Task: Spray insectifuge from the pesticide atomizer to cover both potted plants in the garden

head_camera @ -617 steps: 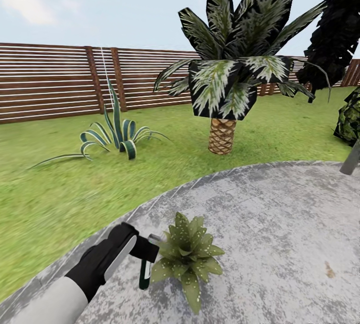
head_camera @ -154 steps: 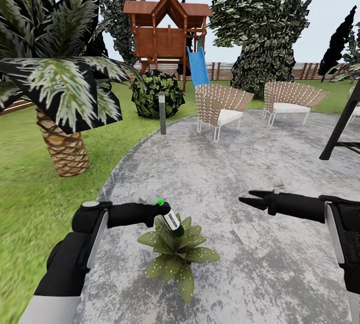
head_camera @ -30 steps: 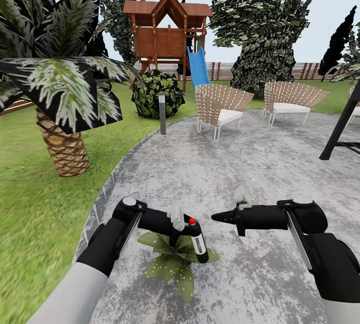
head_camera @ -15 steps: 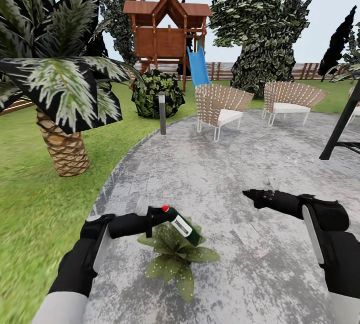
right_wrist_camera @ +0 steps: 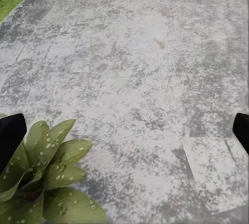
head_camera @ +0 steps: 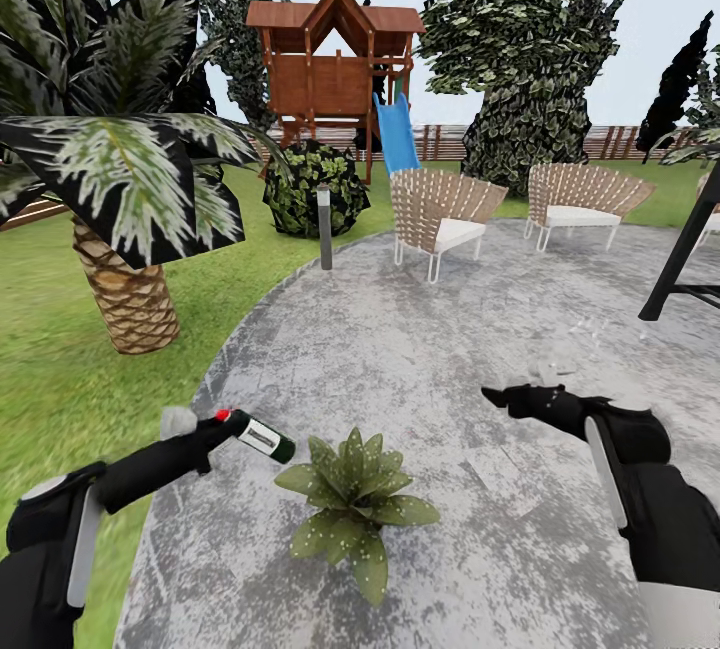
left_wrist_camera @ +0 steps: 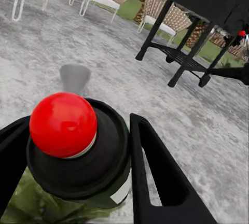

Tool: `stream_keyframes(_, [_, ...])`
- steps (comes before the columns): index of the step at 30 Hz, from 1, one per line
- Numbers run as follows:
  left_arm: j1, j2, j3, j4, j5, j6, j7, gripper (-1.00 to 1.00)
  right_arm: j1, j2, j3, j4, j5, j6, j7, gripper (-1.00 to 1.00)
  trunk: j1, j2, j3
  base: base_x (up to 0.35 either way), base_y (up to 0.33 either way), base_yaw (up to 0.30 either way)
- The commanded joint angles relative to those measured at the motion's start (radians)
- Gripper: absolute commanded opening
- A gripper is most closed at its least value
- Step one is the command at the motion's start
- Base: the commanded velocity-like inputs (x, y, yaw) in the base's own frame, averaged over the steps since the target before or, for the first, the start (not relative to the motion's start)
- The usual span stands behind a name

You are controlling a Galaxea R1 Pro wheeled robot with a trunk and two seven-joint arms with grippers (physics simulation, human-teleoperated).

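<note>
The left gripper (head_camera: 215, 439) is clamped on the pesticide atomizer (head_camera: 252, 434), holding it nearly level above the edge of the round stone patio (head_camera: 480, 329), just left of the potted plant (head_camera: 355, 509) and clear of its leaves. In the head view the bottle's red tip sits by the gripper and its dark green body points toward the plant. A white label band wraps the bottle; any writing on it is too small to read. In the left wrist view the red tip (left_wrist_camera: 63, 124) faces the camera, with a black finger (left_wrist_camera: 155, 177) pressed against each side of the dark body.

The potted plant is a low rosette of broad pointed leaves on the stone, dotted with white specks of insectifuge (right_wrist_camera: 52, 143).

The right gripper (head_camera: 497, 396) hangs above the patio, right of the plant and well apart from it. Its jaws look spread, since the right wrist view shows one dark finger (right_wrist_camera: 10, 136) at each edge of the frame with bare stone between, though the head view is too small to confirm this.

Behind stand a palm (head_camera: 120, 199), a grey post light (head_camera: 324, 227), two woven chairs (head_camera: 440, 214), a wooden playhouse (head_camera: 335, 69) with a blue slide (head_camera: 397, 134), and lawn (head_camera: 60, 369).
</note>
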Motion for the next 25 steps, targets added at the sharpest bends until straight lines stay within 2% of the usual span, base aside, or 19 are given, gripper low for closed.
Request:
stream_keyframes(1, [0.011,0.001,0.005,-0.015,-0.001,0.013,0.083,-1.00,-0.001,0.000,-0.001,0.017,0.005,-0.007,0.004,1.00,0.000,0.000,-0.001,0.000,0.000,0.000])
stream_keyframes(2, [0.017,0.001,0.004,-0.020,-0.002,0.013,0.128,-1.00,-0.001,0.001,-0.001,0.024,0.005,-0.011,0.003,1.00,0.000,0.000,-0.001,0.000,0.000,0.000])
stream_keyframes(4, [0.022,0.001,0.003,-0.023,-0.003,0.009,0.168,-1.00,-0.001,0.001,-0.002,0.028,0.004,-0.013,0.002,1.00,0.000,0.000,-0.001,0.000,0.000,0.000])
stream_keyframes(7, [0.022,0.001,0.003,-0.023,-0.003,0.009,0.168,-1.00,-0.001,0.001,-0.002,0.028,0.004,-0.013,0.002,1.00,0.000,0.000,-0.001,0.000,0.000,0.000])
stream_keyframes(8, [0.023,0.001,0.002,-0.023,-0.003,0.006,0.186,-1.00,-0.001,0.001,-0.002,0.030,0.004,-0.015,0.002,1.00,0.000,0.000,-0.001,0.000,0.000,0.000])
stream_keyframes(9, [0.026,-0.005,0.003,-0.020,-0.056,-0.001,0.238,-1.00,0.005,0.001,-0.021,0.051,0.007,-0.016,0.002,1.00,0.000,0.000,-0.001,0.000,0.000,0.000])
stream_keyframes(11, [0.033,-0.010,0.005,-0.017,-0.122,-0.008,0.302,-1.00,0.014,0.006,-0.030,0.077,0.008,-0.015,0.002,1.00,0.000,0.000,-0.001,0.000,0.000,0.000])
stream_keyframes(12, [0.044,-0.012,0.006,-0.016,-0.144,-0.010,0.330,-1.00,0.018,0.009,-0.031,0.089,0.008,-0.009,0.001,1.00,0.000,0.000,-0.001,0.000,0.000,0.000])
stream_keyframes(14, [0.053,-0.012,0.009,-0.015,-0.159,-0.012,0.353,-1.00,0.022,0.011,-0.031,0.117,0.009,-0.005,0.000,1.00,0.000,0.000,-0.001,0.000,0.000,0.000])
stream_keyframes(19, [0.065,-0.011,0.011,-0.013,-0.164,-0.012,0.406,-1.00,0.037,0.018,-0.031,0.173,0.012,-0.002,0.000,1.00,0.000,0.000,-0.001,0.000,0.000,0.000])
stream_keyframes(25, [0.066,-0.012,0.007,-0.001,-0.162,-0.013,0.417,-1.00,0.041,0.019,-0.031,0.179,0.012,-0.001,0.000,1.00,0.000,0.000,-0.001,0.000,0.000,0.000])
